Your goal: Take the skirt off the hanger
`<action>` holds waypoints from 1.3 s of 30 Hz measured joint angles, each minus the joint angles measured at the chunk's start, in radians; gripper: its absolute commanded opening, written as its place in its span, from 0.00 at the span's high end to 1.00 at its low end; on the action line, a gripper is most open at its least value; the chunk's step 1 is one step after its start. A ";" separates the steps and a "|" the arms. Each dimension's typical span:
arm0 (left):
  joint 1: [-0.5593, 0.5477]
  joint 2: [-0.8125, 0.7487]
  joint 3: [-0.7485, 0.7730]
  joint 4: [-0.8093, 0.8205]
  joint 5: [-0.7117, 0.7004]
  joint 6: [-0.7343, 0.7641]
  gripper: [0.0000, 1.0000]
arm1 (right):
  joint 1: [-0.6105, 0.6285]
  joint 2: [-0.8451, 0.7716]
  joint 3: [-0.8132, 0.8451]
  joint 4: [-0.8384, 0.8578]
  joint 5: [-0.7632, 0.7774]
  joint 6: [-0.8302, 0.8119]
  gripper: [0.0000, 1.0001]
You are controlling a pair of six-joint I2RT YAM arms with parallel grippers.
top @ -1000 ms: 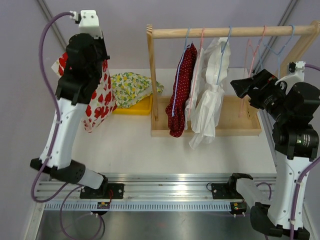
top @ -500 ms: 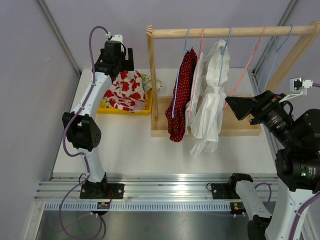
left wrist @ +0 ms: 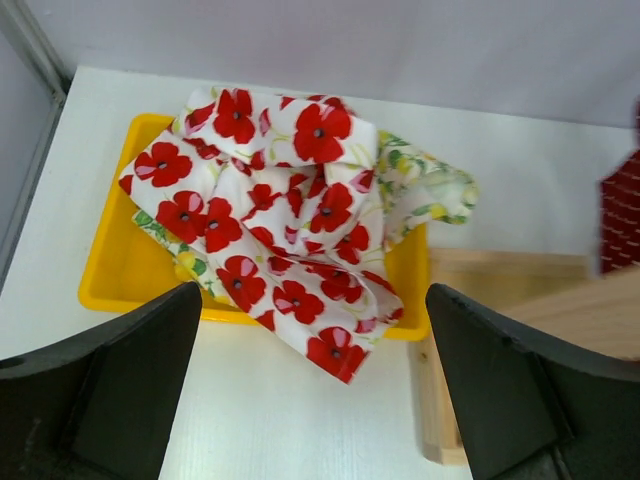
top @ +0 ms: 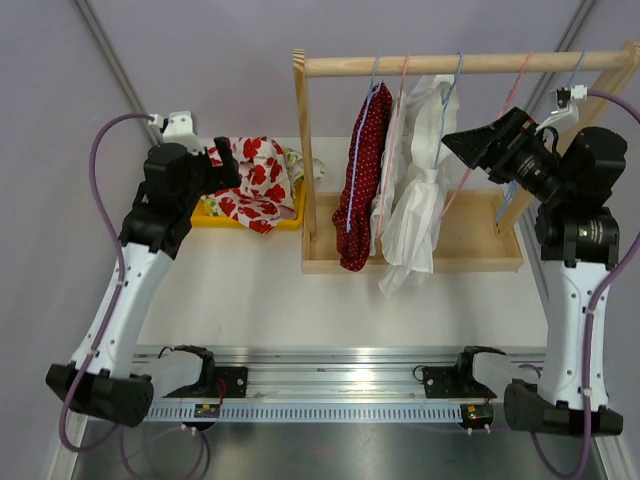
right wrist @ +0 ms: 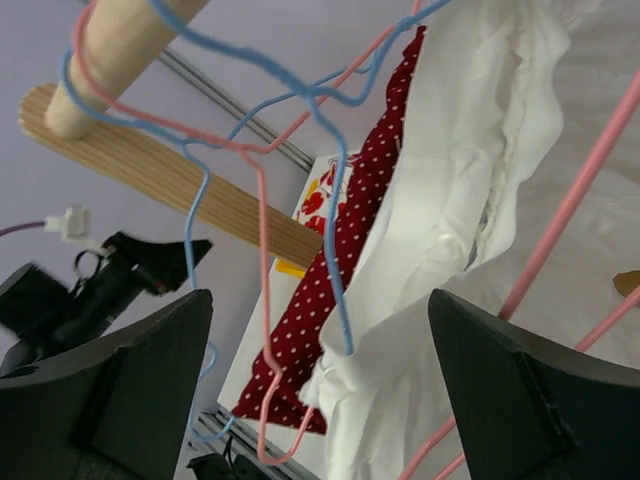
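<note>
Saw a white cloth skirt with red flowers (left wrist: 290, 230) heaped in a flat yellow plastic tray (left wrist: 120, 270), at ten o'clock on the white table (top: 260, 290), over a yellow-green flowered cloth (left wrist: 430, 185). Saw the left gripper (left wrist: 312, 320) above it, jaws wide apart, holding nothing. Saw the right gripper (right wrist: 320, 300) at two o'clock, near a round wooden rail (right wrist: 105, 55), jaws wide apart too, holding nothing.

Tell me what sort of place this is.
Probably a robot test bench in a lab, not a home: two arms bolted to a metal rail, a small wooden garment rack on a bare white table, and plain grey walls close around.
</note>
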 measured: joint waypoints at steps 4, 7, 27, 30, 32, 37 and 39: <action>-0.079 -0.167 -0.099 0.010 0.014 -0.015 0.01 | 0.000 0.074 0.001 0.043 0.020 0.005 0.18; -0.156 -0.230 -0.177 0.010 0.014 -0.009 0.01 | 0.006 0.116 0.010 0.070 0.034 0.015 0.21; -0.303 -0.243 -0.241 -0.034 -0.103 0.044 0.01 | 0.152 0.177 0.140 0.006 0.170 -0.012 1.00; -0.526 -0.207 -0.119 -0.092 -0.223 0.084 0.01 | 0.152 0.179 0.217 -0.059 0.180 -0.026 1.00; -0.630 -0.159 0.019 -0.130 -0.290 0.107 0.01 | 0.152 0.178 0.274 -0.089 0.185 -0.029 1.00; -0.904 -0.037 0.364 -0.177 -0.434 0.163 0.01 | 0.153 0.152 0.346 -0.142 0.195 -0.038 1.00; -1.010 0.025 0.488 -0.197 -0.460 0.184 0.01 | 0.153 0.133 0.346 -0.159 0.209 -0.038 1.00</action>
